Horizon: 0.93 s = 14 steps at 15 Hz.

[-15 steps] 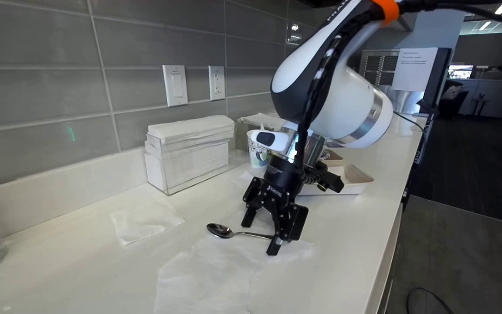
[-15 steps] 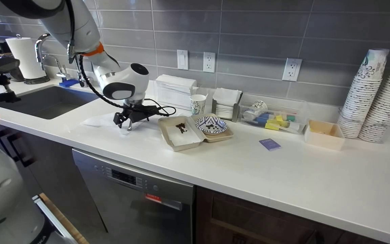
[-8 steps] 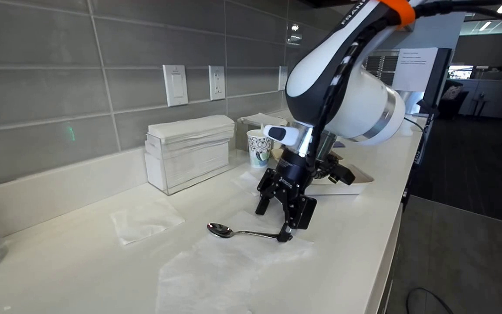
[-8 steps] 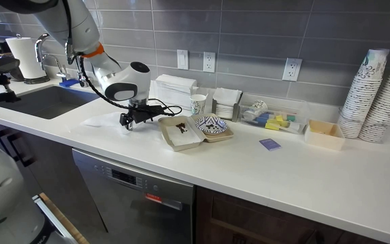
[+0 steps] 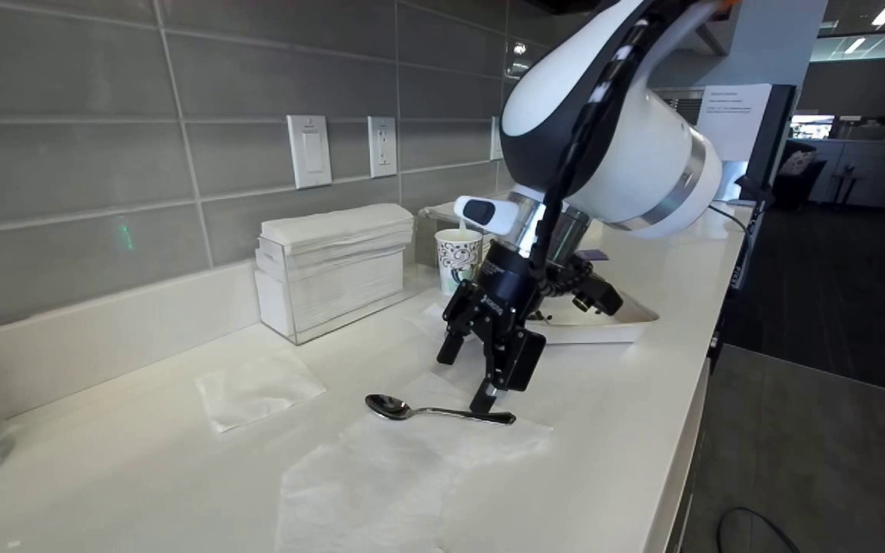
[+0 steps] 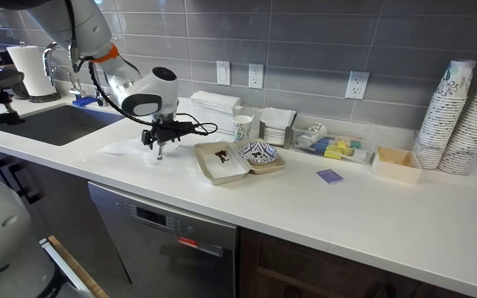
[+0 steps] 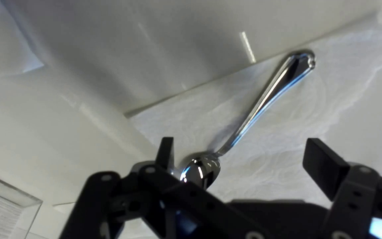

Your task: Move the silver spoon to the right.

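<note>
The silver spoon (image 5: 431, 411) lies on a thin white napkin (image 5: 366, 480) on the counter, its bowl at the left and its handle to the right in an exterior view. My gripper (image 5: 466, 376) is open and empty, just above and behind the handle there. In the wrist view the spoon (image 7: 264, 103) runs diagonally. Its bowl is near the left finger and partly hidden behind that finger's linkage. The gripper (image 7: 242, 157) has its fingers wide apart there. In an exterior view my gripper (image 6: 154, 148) hovers over the napkin, and I cannot make out the spoon.
A clear napkin box (image 5: 346, 284) stands by the wall, with a flat napkin (image 5: 258, 388) before it. A paper cup (image 6: 242, 127) and an open food container (image 6: 228, 179) stand beyond the gripper. A sink (image 6: 58, 126) lies at the far left. Cup stacks (image 6: 445, 120) stand far right.
My gripper first shifted right past the spoon's handle, then lifted and came slightly back. The handle's end, covered by a finger before, now shows. The spoon has not moved.
</note>
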Available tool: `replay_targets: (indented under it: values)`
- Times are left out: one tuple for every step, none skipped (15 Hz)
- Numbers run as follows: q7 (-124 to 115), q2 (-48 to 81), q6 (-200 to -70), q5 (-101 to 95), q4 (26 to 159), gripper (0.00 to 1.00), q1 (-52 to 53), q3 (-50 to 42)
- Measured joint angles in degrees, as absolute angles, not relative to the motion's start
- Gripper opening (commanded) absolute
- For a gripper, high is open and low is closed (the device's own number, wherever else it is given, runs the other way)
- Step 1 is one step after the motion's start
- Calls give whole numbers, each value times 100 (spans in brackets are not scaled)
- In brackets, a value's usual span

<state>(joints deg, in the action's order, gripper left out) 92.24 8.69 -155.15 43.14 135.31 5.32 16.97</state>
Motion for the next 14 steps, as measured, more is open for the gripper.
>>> replay_targets:
  values:
    - [9117, 854, -15515, 4355, 13521, 100, 566, 1701]
    - [8978, 854, -15518, 4363, 13511, 100, 601, 1701]
    - [8786, 860, -15553, 4366, 13509, 100, 636, 1700]
    - [8590, 872, -15637, 4390, 13509, 100, 673, 1701]
    - [8466, 882, -15693, 4405, 13509, 100, 699, 1702]
    - [8404, 889, -15723, 4413, 13509, 100, 714, 1702]
    - [8373, 892, -15728, 4417, 13509, 100, 716, 1702]
    - [8359, 893, -15728, 4422, 13509, 100, 716, 1701]
    - [8354, 894, -15728, 4427, 13509, 100, 716, 1700]
    - [8352, 895, -15728, 4430, 13509, 100, 716, 1700]
    - [8351, 895, -15729, 4427, 13508, 100, 716, 1700]
    - [8351, 897, -15728, 4427, 13504, 100, 716, 1700]
    - [8345, 906, -15728, 4427, 13498, 100, 716, 1700]
    - [8325, 920, -15728, 4427, 13493, 100, 716, 1700]
